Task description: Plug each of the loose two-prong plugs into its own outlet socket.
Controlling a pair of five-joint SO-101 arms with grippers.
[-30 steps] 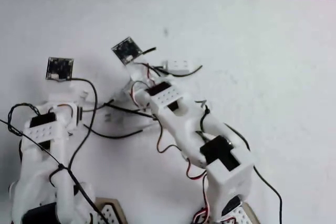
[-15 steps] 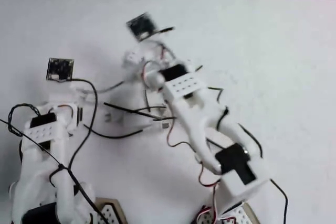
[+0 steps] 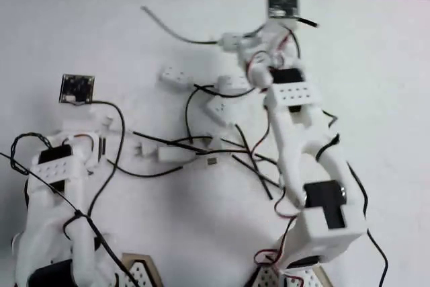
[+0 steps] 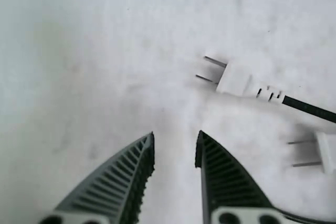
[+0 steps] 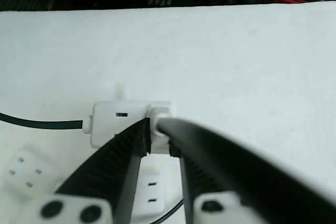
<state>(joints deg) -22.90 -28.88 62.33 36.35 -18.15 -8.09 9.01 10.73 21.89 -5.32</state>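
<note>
Counter (image 3: 376,65), white, carries both arms side by side. Left claw (image 4: 175,141) stands spread, its tips apart over the counter surface. Plug (image 4: 233,81), white with two metal prongs and a black cord (image 4: 310,109), lies flat a little ahead of those tips and does not touch them. Second plug (image 4: 325,153) lies near the first with its prongs pointing the same way and is cut off by the frame edge. Right claw (image 5: 155,131) is pressed in on a white block (image 5: 118,123), pinching one end, and a dark cable (image 5: 42,123) leaves the opposite end. Whether the block rests on the counter or is raised cannot be told. In the high view the right arm (image 3: 302,139) is stretched toward the far edge of the counter, and the block's cable curves away across the surface toward the left arm's side. Three white sockets lie loose near the right arm's wrist. The outer socket (image 3: 176,75) is the one farthest toward the left arm's side, the middle socket (image 3: 232,85) is just beside the wrist, and the near socket (image 3: 220,109) lies close to the middle one. The tangle of black cords (image 3: 248,159) crosses the counter between the arms. The left arm (image 3: 57,179) sits at the near corner.
</note>
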